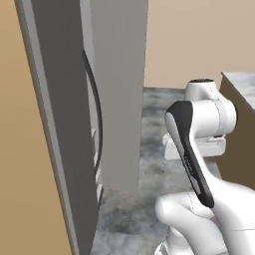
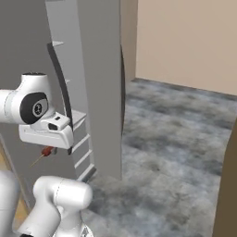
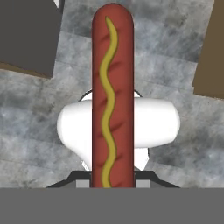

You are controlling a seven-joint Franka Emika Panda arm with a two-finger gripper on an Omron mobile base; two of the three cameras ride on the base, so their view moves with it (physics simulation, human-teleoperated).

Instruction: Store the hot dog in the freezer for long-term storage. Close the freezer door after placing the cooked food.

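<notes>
From the left base view, the tall flat grey freezer door [image 1: 55,124] stands swung open toward me, the closed door beside it has its long dark curved handle [image 1: 95,119] facing the gap, and past its edge I glimpse the pale shelves of the narrow grey freezer compartment [image 1: 97,164]. My white arm rises at the lower right over a mottled grey stone floor [image 1: 149,164], and a brown cabinet corner [image 1: 239,124] stands at the right.

From the right base view, the freezer's pale shelf edges [image 2: 76,118] step down behind the dark handle. My hand hangs just in front of them at the left, and a small red tip of the hot dog [image 2: 47,151] pokes out beneath it, still outside the compartment.

In the hand view, the long reddish-brown hot dog with a wavy yellow mustard line [image 3: 112,96] runs straight up from between my fingertips. My gripper [image 3: 112,181] is clamped on its lower end, jaws nearly together.

I judge it light, soft and somewhat slick. Held by one end, it could droop or pivot, so a firm but gentle squeeze suits it. A hold nearer the middle would be steadier.
</notes>
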